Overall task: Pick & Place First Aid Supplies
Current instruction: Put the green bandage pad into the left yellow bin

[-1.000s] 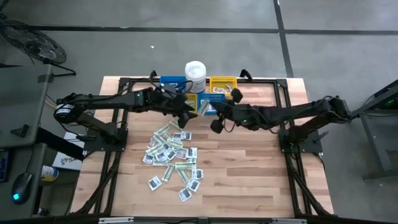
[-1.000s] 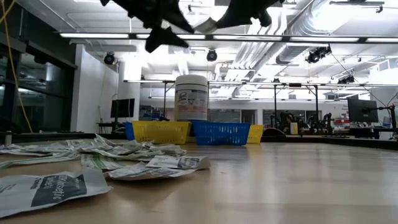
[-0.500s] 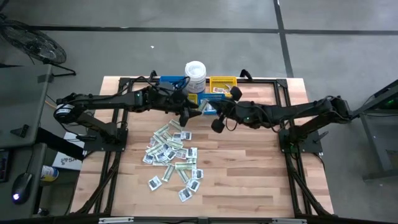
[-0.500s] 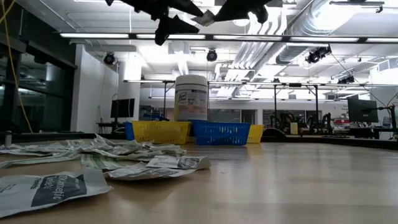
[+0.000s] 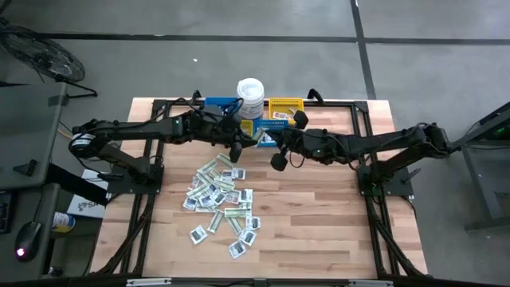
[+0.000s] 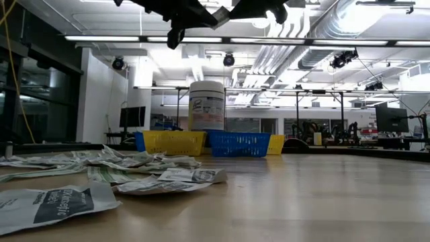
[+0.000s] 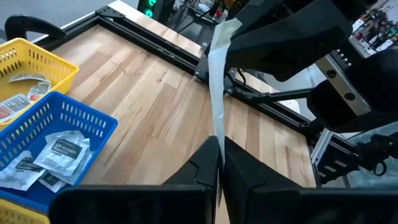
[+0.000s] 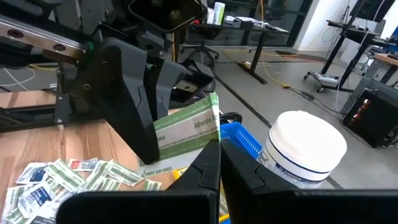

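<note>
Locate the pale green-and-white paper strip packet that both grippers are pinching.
The green-and-white strip packet hangs above the table's far middle, shut between the left gripper and right gripper, near the blue bin and white tub.

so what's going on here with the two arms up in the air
Both arms are pinching one green-and-white packet between them, above the table near the bins. The left end effector is shut on one end of it and the right end effector is shut on the other, which looks like a handover. The remaining packets lie piled on the table. The blue bin already holds a few white ones.
</note>
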Robot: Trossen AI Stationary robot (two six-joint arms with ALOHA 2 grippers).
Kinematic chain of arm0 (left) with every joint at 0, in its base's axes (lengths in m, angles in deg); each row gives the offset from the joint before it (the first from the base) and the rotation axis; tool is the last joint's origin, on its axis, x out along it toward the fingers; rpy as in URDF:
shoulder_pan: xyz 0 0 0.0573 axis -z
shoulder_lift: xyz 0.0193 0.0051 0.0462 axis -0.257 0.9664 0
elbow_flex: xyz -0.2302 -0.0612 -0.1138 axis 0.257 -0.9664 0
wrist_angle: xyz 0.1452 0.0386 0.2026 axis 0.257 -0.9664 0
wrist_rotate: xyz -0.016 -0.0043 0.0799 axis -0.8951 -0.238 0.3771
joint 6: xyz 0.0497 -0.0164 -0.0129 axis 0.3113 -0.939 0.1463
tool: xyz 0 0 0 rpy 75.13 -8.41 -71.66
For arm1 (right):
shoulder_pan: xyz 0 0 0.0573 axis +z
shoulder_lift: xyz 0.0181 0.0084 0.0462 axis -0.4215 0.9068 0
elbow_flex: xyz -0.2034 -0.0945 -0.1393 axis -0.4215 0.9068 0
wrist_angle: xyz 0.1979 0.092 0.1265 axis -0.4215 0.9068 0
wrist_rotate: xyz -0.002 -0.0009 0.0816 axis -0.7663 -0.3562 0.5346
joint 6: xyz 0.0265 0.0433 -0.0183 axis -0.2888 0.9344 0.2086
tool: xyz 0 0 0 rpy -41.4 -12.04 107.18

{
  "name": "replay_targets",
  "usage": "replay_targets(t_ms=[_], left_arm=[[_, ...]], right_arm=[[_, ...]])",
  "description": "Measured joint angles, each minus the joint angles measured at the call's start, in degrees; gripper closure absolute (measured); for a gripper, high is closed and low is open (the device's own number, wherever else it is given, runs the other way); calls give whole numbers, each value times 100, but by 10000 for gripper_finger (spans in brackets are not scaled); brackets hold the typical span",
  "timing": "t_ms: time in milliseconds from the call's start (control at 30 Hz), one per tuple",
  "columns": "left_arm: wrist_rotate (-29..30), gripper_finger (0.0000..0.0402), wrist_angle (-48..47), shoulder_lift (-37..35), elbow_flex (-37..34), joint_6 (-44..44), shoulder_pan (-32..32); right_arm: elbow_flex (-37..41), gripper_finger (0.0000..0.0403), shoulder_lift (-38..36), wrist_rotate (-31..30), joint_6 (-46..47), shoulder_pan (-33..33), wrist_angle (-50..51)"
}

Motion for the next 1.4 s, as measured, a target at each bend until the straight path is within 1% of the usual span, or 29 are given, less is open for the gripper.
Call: replay_targets(t_ms=[167, 267, 400, 533, 633, 733, 833, 933, 1033, 1233, 1333, 1400], left_arm=[[-69, 399, 0, 0, 0, 36, 0], [-84, 400, 0, 0, 0, 114, 0], [-36, 400, -78, 0, 0, 131, 0], [169, 400, -405, 0, 0, 186, -2], [513, 401, -972, 0, 0, 271, -7], [949, 401, -1727, 0, 0, 502, -118], [1238, 401, -2419, 58, 0, 666, -349], [1295, 401, -2777, 189, -2, 1096, -629], [1347, 401, -2770, 371, 2, 1686, -872], [1874, 401, -2830, 816, 0, 2588, -1218], [2230, 401, -2836, 1048, -2, 2845, -1336], [2282, 401, -2775, 1161, 0, 3034, -1422]], right_arm=[[0, 399, 0, -4, 1, 2, 16], [-2, 383, 0, 85, -117, 0, 0], [-2, 337, -32, 209, -85, 0, 2], [-2, 280, -185, 141, 133, -43, -8], [-2, 246, -413, -55, 282, -119, 34], [-7, 224, -654, -178, 440, -218, 164], [-7, 214, -853, -196, 508, -310, 347], [-7, 213, -966, -200, 472, -352, 524], [-7, 213, -997, -197, 467, -378, 682], [-7, 212, -997, -205, 642, -376, 1006], [-7, 212, -997, -209, 806, -376, 1100], [-7, 212, -997, -210, 808, -376, 1104]])
